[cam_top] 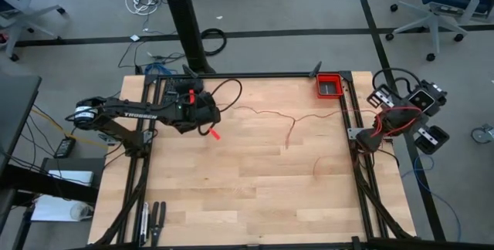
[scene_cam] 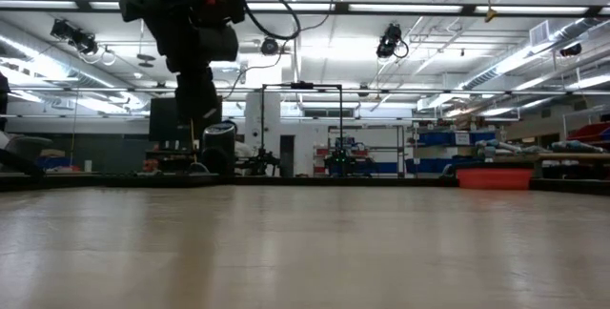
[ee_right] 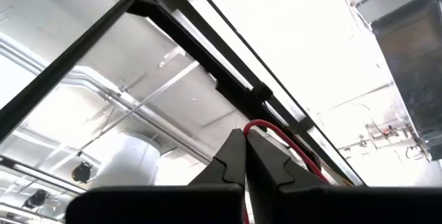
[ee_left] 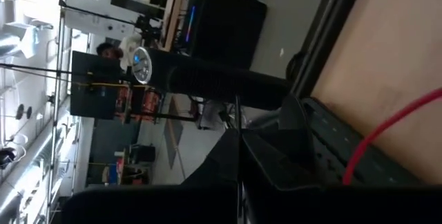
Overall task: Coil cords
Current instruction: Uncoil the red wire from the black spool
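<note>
A thin red cord (cam_top: 297, 117) lies in a wavy line across the far half of the wooden table (cam_top: 247, 196), with a side strand (cam_top: 289, 136) running toward the near edge. My left gripper (cam_top: 210, 129) is shut over the table's far left, with a short red piece (cam_top: 214, 134) at its wrist. My right gripper (cam_top: 390, 117) is raised beyond the table's right edge and points up at the ceiling, shut on the cord. The cord's right end leaves the table toward it. My left gripper (ee_left: 238, 148) is shut on the red cord. A stretch of the cord (ee_left: 376, 131) comes out from behind one finger and runs off over the table; the fingers hide the place of contact. My right gripper (ee_right: 245, 135) pinches the cord between its two fingertips. A small red loop (ee_right: 266, 128) stands out above the tips and runs back down past one finger. The fingers point upward, well clear of the table.
A red bin (cam_top: 329, 86) sits at the table's far right corner. A black cable loop (cam_top: 231, 92) hangs by the left arm. Dark tools (cam_top: 153, 219) lie at the near left edge. The near half of the tabletop is bare wood.
</note>
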